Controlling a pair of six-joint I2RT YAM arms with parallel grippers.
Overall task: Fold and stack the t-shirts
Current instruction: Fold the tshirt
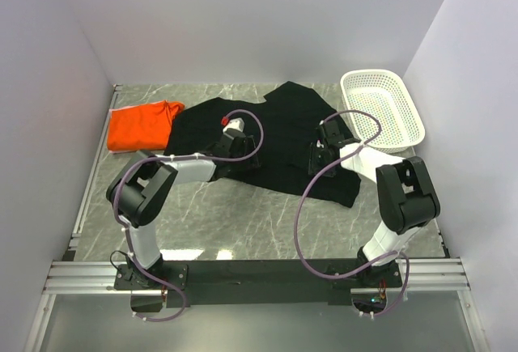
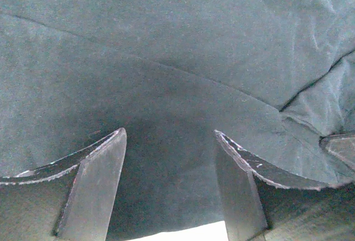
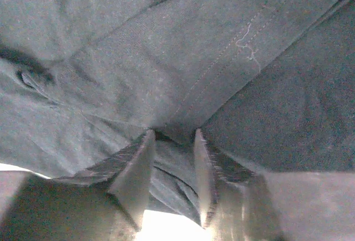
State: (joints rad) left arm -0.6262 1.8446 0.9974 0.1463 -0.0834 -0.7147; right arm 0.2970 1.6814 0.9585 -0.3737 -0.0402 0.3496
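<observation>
The black t-shirt lies spread out across the middle of the table. The orange t-shirt sits folded at the back left, touching the black one's edge. My left gripper rests on the black shirt's left part. In the left wrist view this gripper is open, its jaws wide apart over flat black cloth. My right gripper is down on the shirt's right part. Seen from the right wrist, that gripper has jaws partly apart, with a raised fold of black cloth between them near a stitched hem.
A white mesh basket stands at the back right, close behind the right arm. White walls enclose the table on three sides. Bare marble tabletop shows between the shirt and the arm bases.
</observation>
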